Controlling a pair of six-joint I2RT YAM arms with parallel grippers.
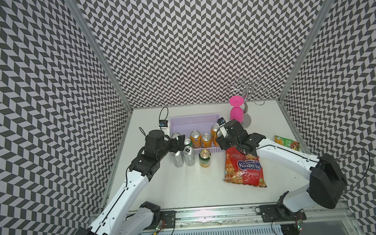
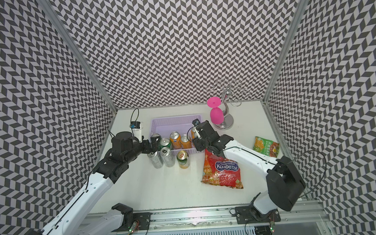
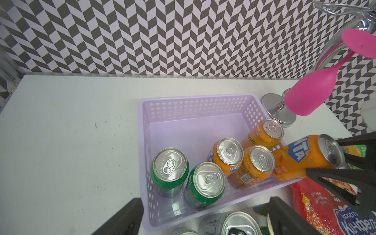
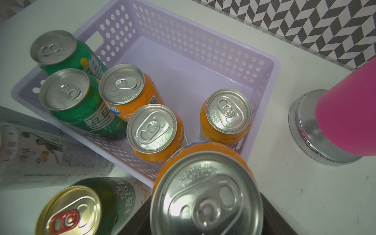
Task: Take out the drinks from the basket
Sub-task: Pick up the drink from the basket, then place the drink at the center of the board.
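The lilac basket (image 1: 193,117) (image 3: 195,101) (image 4: 203,40) holds two green cans (image 3: 169,168) (image 4: 65,91) at its left end and three upright orange cans (image 3: 230,154) (image 4: 151,130) (image 1: 195,136). My right gripper (image 1: 219,134) (image 4: 205,219) is shut on a fourth orange can (image 3: 301,156) (image 4: 206,195), which is tilted over the basket's near right corner. My left gripper (image 1: 182,144) (image 3: 203,221) hangs open over the near left corner. Two silver cans (image 1: 177,159) (image 1: 189,155) and a dark green gold-topped can (image 1: 204,158) (image 4: 71,211) stand on the table in front of the basket.
A red snack bag (image 1: 244,168) lies under my right forearm, and a green snack bag (image 1: 287,142) lies near the right wall. A pink glass (image 1: 236,111) hangs upside down on a metal stand (image 1: 246,119) just right of the basket. Patterned walls close three sides.
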